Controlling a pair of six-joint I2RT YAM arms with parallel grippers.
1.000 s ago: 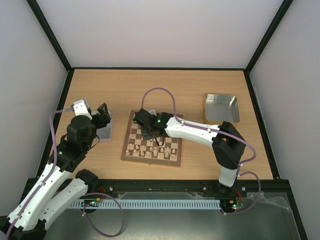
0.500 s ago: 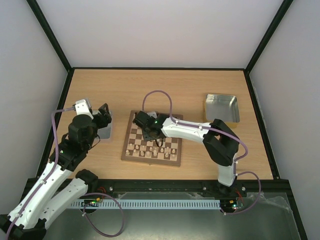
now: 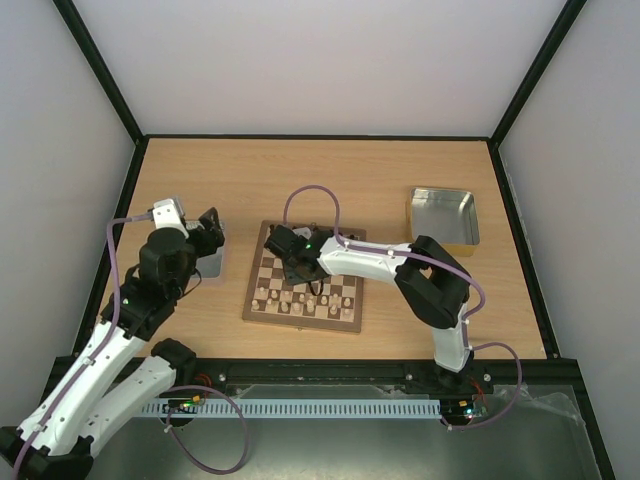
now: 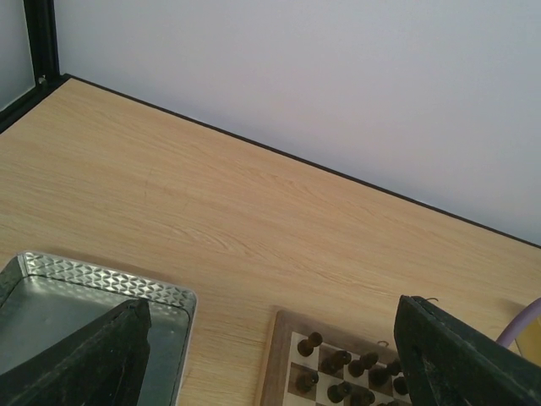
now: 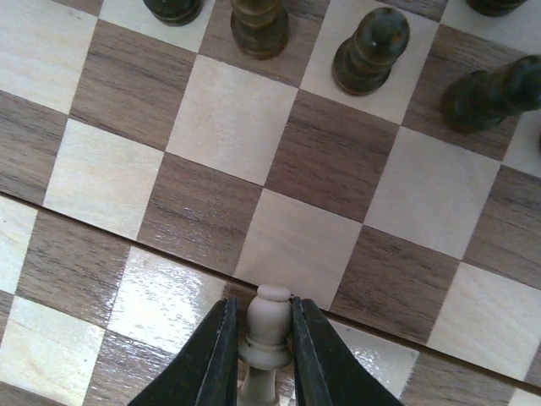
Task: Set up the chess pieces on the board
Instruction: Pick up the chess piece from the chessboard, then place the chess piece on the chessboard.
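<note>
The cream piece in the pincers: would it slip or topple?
Probably rigid and light: the cream piece looks like turned wood. Its smooth, rounded sides may slip in the right gripper. Being slender, it likely tips if nudged.

No text, label, number or sign can be read in any view.

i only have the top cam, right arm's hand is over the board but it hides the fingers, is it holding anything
Observer: Yes. The right wrist view shows the right gripper shut on a cream chess piece, one finger on each side.
Operator: free squares near it
Observer: The board squares just ahead of it are bare; dark pieces stand in a row beyond.
Operator: left gripper
Observer: The left wrist view shows the left gripper open, nothing between its fingers.
</note>
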